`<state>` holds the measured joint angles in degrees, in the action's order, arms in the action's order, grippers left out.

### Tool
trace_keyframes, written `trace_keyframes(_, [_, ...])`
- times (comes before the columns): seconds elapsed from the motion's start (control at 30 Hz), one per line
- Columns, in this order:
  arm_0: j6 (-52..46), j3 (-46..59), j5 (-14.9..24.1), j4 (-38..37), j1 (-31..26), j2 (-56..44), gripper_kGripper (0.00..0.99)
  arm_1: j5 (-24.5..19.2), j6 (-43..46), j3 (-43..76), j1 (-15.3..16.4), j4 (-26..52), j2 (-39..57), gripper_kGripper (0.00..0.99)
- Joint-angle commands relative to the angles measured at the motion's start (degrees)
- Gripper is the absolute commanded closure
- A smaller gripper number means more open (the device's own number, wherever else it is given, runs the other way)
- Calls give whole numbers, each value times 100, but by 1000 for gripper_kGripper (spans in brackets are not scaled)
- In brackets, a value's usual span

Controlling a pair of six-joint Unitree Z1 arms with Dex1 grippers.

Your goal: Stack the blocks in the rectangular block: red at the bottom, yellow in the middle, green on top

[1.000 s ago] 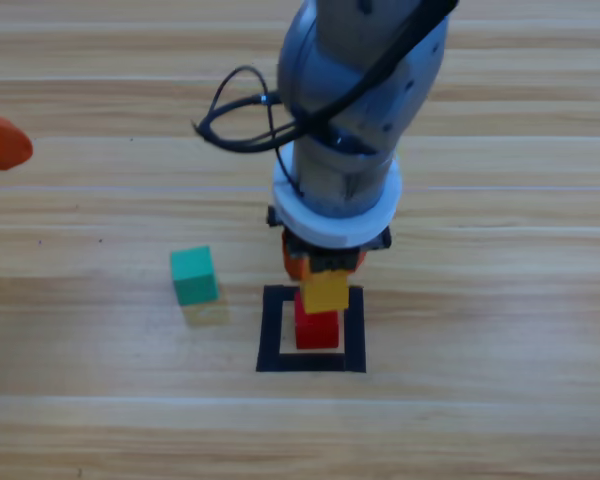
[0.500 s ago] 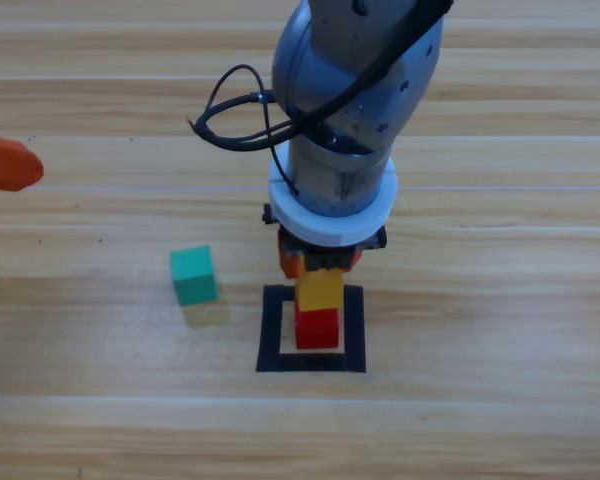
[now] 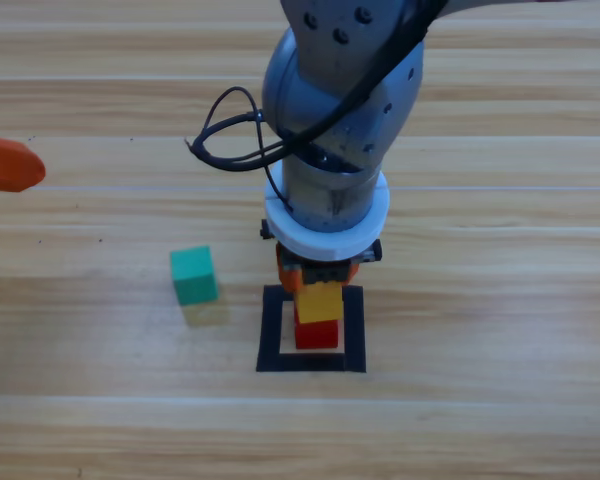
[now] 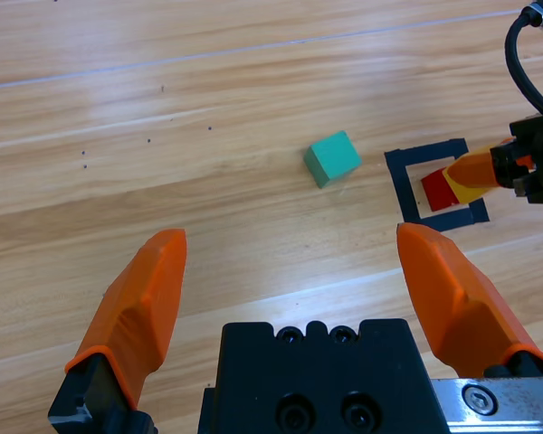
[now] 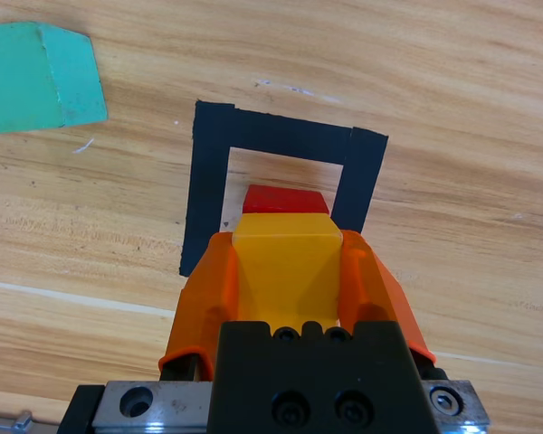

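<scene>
A: Red (image 3: 317, 335) sits inside the rectangular block (image 3: 270, 330) in the high view, with yellow (image 3: 319, 300) above it under the right gripper (image 3: 320, 283). Green (image 3: 194, 275) lies apart on the wooden table (image 3: 500, 300), left of the tape. So one layer is placed, the second is being placed, the third is untouched.

B: And the left gripper (image 3: 8, 164) waits at the left edge there. Its own wrist view shows the left gripper (image 4: 299, 271) with jaws spread wide and empty, green (image 4: 332, 157) ahead, red (image 4: 437, 190) and yellow (image 4: 462, 176) in the rectangular block (image 4: 407, 185) farther off.

A: The right wrist view settles what the overhead hides: the right gripper (image 5: 287, 267) is clamped on yellow (image 5: 285, 267), red (image 5: 285, 200) just beyond, green (image 5: 41, 72) outside the rectangular block (image 5: 204, 181).

B: Whether yellow already rests on red cannot be told.
</scene>
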<state>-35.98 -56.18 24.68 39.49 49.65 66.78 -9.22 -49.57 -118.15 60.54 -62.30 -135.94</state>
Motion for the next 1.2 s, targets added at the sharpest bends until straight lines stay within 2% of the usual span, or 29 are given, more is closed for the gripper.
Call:
trace_keyframes(0.03, [-50, 160, -68, -99, -96, 55, 1, -89, -44, -32, 177, -45, -328, 924])
trace_keyframes(0.1, [-50, 160, -68, -108, -96, 64, 1, -98, -36, -41, 186, -45, -337, 883])
trace_keyframes(0.13, [-50, 160, -68, -108, -96, 64, 1, -98, -36, -76, 177, -45, -345, 766])
trace_keyframes(0.2, [-50, 160, -68, -117, -96, 64, 1, -107, -36, -85, 177, -45, -363, 623])
trace_keyframes(0.23, [-50, 160, -77, -117, -96, 72, 1, -107, -36, -94, 177, -45, -380, 381])
trace_keyframes(0.27, [-50, 160, -77, -117, -96, 90, 1, -107, -18, -120, 177, -45, -389, 91])
trace_keyframes(0.3, [-50, 160, -77, -117, -96, 99, 1, -107, -9, -138, 177, -45, -380, 1])
trace_keyframes(0.43, [-50, 160, -77, -126, -96, 108, 1, -124, 43, -208, 186, -45, -257, 0])
trace_keyframes(0.57, [-50, 160, -77, -135, -96, 125, 1, -335, 43, -173, 186, -45, 200, 0])
trace_keyframes(0.8, [-208, 98, -244, -460, -96, 187, 0, -1021, 175, 495, 213, 34, 1966, 0])
trace_keyframes(0.87, [-401, -69, -332, -469, -175, 363, 0, -1170, 263, 1339, 213, 491, 2757, 0])
trace_keyframes(0.97, [-656, -403, -842, -460, -614, 907, 0, -1082, 799, 3659, 177, 2380, 4392, 0])
trace_keyframes(1.03, [-815, -772, -1228, -346, -931, 1575, 0, -766, 1458, 5338, 19, 3743, 5684, 0])
trace_keyframes(1.1, [-1043, -1677, -1431, 252, -1151, 2841, 16, -696, 1907, 5848, -60, 3752, 6159, 0])
trace_keyframes(1.2, [-1193, -2600, -1474, 903, -1274, 3931, 16, -511, 2188, 6032, -104, 3760, 5983, 0])
